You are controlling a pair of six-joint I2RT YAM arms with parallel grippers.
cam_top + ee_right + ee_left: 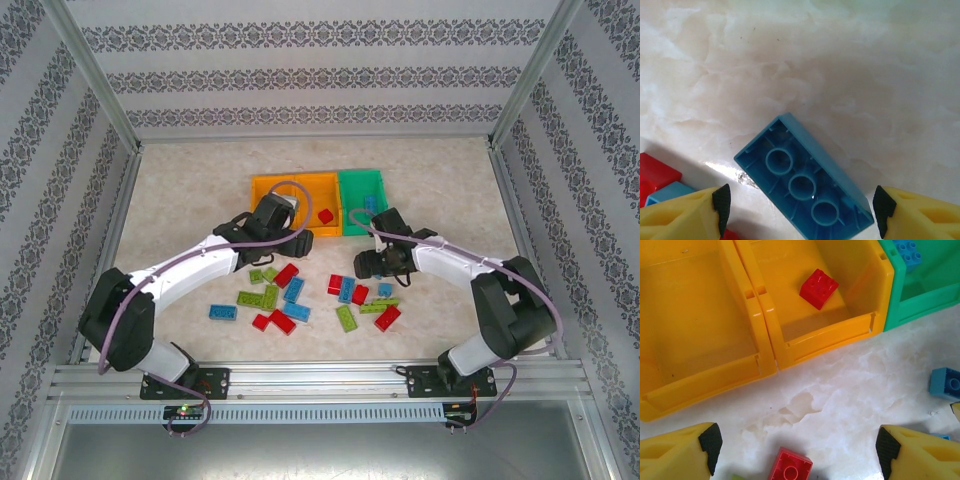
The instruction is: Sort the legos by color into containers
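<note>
In the left wrist view, cut by the lower edge a red lego [790, 466], by the right edge a blue lego [946, 383], by the upper edge a second blue lego [907, 252] inside the green container [925, 305]. In the right wrist view, cut by the left edge a red brick [652, 175], half hidden behind a finger [680, 215] a blue brick [667, 192].

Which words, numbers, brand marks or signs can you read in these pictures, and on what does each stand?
No text can be read anywhere.
Red studded plastic brick in the middle orange plastic bin: studs too blurred to show any lettering.
Blue plastic brick lying underside up: plain tubes, no marking.
Green plastic bin, marbled tabletop: no label.
</note>
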